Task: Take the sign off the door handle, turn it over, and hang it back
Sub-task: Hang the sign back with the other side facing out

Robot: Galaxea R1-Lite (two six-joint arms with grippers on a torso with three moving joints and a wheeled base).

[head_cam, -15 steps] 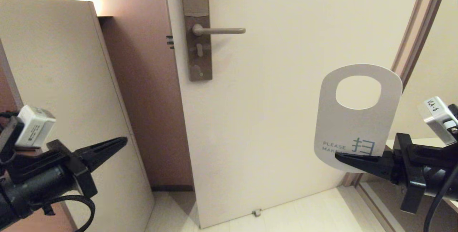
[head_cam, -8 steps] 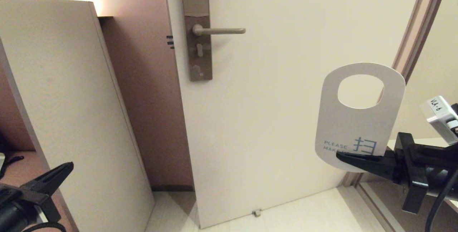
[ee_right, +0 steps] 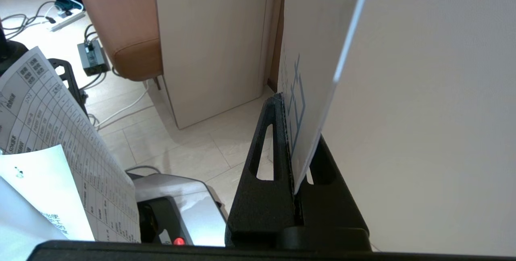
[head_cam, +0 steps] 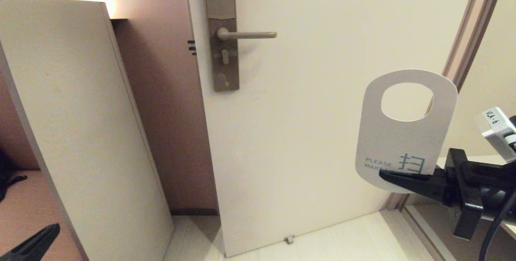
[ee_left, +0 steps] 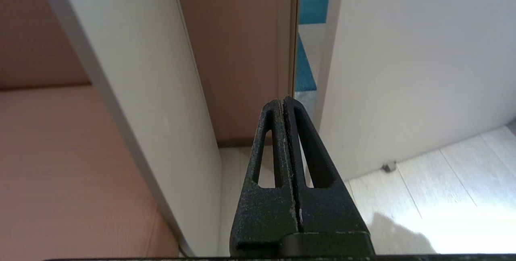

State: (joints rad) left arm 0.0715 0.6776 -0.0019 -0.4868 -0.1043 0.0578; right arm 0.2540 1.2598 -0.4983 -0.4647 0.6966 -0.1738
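A white door-hanger sign [head_cam: 403, 140] with blue print "PLEASE MAKE" and a rounded hole near its top stands upright at the right, well below and right of the metal door handle [head_cam: 246, 34]. My right gripper [head_cam: 385, 177] is shut on the sign's bottom edge; the right wrist view shows the sign [ee_right: 310, 92] edge-on between the fingers [ee_right: 278, 132]. My left gripper [head_cam: 52, 228] is low at the bottom left, shut and empty [ee_left: 283, 102]. The handle is bare.
The cream door [head_cam: 322, 92] stands ahead with a lock plate [head_cam: 223, 51]. A tall beige panel [head_cam: 80, 132] stands at the left. A door frame [head_cam: 467, 35] runs up at the right. A floor stop [head_cam: 288, 239] sits under the door.
My left arm has dropped down and out to the bottom left corner. The sign in my right gripper has shifted slightly up and right.
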